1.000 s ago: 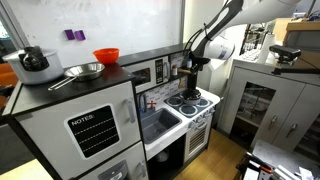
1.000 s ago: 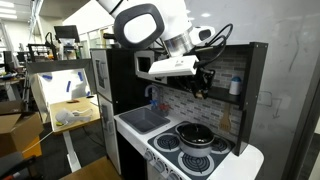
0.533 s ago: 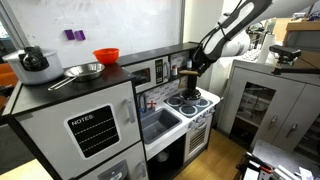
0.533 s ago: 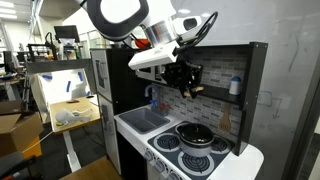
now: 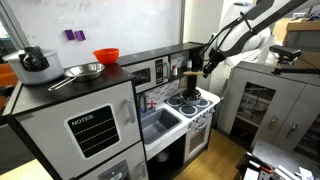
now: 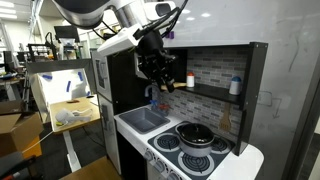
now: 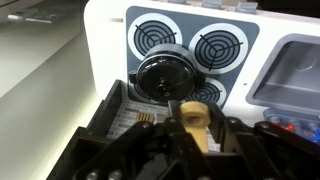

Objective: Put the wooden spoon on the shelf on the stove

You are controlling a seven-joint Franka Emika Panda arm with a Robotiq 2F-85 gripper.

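My gripper (image 7: 193, 140) is shut on the wooden spoon (image 7: 192, 122), whose pale handle end shows between the fingers in the wrist view. In both exterior views the gripper (image 5: 208, 68) (image 6: 162, 78) hangs in front of the toy kitchen, at the niche opening and close to the shelf (image 6: 215, 93). The spoon (image 6: 170, 85) shows as a pale bit under the fingers. The stove (image 5: 195, 104) (image 6: 190, 160) (image 7: 215, 45) lies below, with a black pot (image 5: 190, 98) (image 6: 197, 134) (image 7: 164, 75) on one burner.
A sink (image 6: 145, 120) (image 5: 158, 122) (image 7: 297, 62) lies beside the stove. A white bottle (image 6: 234, 87) stands on the shelf. On the cabinet top are a red bowl (image 5: 106, 56), a metal pan (image 5: 82, 71) and a grey pot (image 5: 32, 62). A cupboard (image 5: 265, 100) stands nearby.
The gripper has drawn back to the niche opening, close to the shelf, with the wooden spoon still in it.
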